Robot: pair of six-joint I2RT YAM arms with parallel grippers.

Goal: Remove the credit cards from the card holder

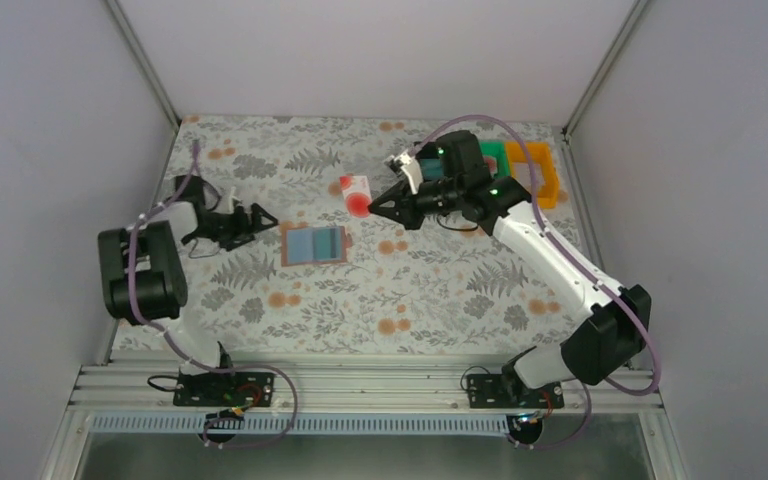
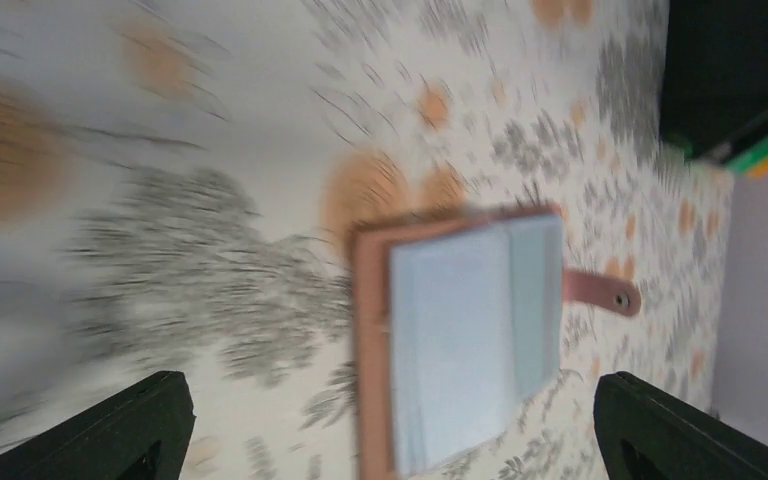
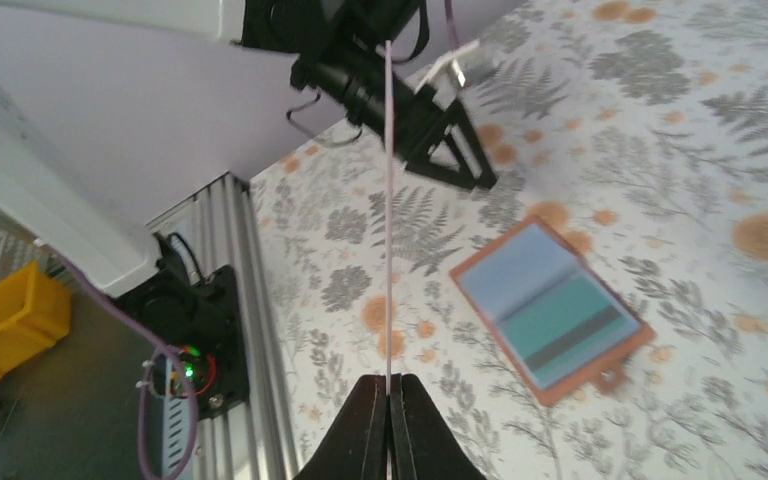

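Up near the top centre of the overhead view, the right gripper (image 1: 372,204) is pinched tight on a white card (image 1: 354,192) with a red mark, held above the floral counter (image 1: 440,290). Left of centre, the left gripper (image 1: 257,222) gapes wide just beside the card holder (image 1: 315,244). The holder lies open and flat, with a teal card (image 3: 572,330) in its blue pocket.

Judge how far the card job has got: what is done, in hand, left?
Done: the card holder lies open on the table. In hand: the right pincer is shut on a white card with a red mark. Left: a teal card sits in a pocket; the left pincer is open beside the holder.
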